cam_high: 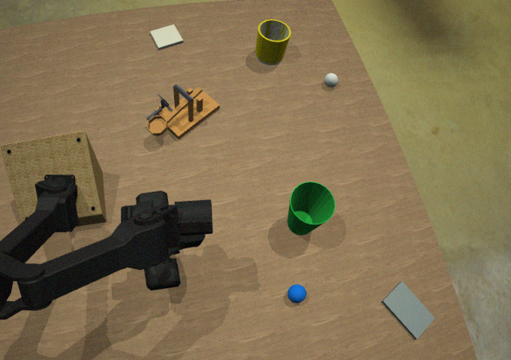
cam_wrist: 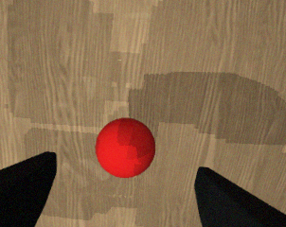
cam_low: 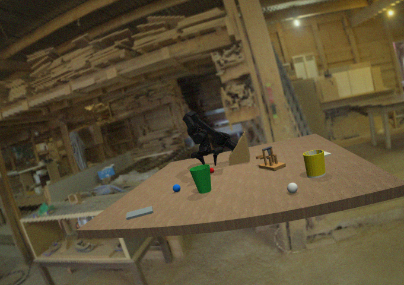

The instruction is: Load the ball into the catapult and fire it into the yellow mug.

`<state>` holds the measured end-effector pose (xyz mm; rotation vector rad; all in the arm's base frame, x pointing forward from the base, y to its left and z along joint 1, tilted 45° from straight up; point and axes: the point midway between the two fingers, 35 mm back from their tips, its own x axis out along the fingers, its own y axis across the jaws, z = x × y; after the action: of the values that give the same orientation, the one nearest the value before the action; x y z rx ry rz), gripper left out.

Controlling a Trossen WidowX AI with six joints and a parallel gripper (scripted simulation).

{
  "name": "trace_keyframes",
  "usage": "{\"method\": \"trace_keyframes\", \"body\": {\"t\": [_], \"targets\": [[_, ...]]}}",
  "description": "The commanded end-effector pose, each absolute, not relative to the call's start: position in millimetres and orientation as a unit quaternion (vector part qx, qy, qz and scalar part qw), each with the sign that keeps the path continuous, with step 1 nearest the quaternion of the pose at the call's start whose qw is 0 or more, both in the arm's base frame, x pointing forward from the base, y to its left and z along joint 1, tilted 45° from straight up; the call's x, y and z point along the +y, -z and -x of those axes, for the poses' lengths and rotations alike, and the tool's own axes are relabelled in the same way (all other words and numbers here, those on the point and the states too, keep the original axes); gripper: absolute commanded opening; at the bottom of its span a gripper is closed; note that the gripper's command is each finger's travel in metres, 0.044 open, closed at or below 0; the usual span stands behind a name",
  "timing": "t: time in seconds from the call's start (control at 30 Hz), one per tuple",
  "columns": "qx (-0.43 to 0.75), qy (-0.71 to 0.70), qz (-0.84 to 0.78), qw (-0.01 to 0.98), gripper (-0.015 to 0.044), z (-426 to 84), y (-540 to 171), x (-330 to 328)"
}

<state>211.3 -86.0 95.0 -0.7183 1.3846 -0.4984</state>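
A red ball lies on the table; the arm hides it in the top view. My gripper is open and empty, pointing down above the red ball. In the wrist view the ball shows between the two fingertips, about midway. The wooden catapult stands upright on the table, its octagonal cup empty and toward the lower left in the top view. The yellow mug stands upright beyond it; its opening faces up.
A green cup stands near a blue ball. A white ball lies near the mug. A wooden wedge is by the arm's base. A grey tile and a cream tile lie flat.
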Motion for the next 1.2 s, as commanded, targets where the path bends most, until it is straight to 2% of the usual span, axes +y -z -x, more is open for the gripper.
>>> {"method": "trace_keyframes", "body": {"t": [0.0,0.57,0.73,1.03,1.17], "targets": [[0.62,0.22,0.323,0.68,0.03,-210,-88,-91],[0.62,0.221,0.324,0.68,0.03,-213,-71,-109],[0.62,0.221,0.324,0.68,0.0169,-213,-71,-109],[0.62,0.221,0.324,0.68,0.0109,-213,-71,-109],[0.605,0.225,0.32,0.693,0.0004,-218,-73,-104]]}}
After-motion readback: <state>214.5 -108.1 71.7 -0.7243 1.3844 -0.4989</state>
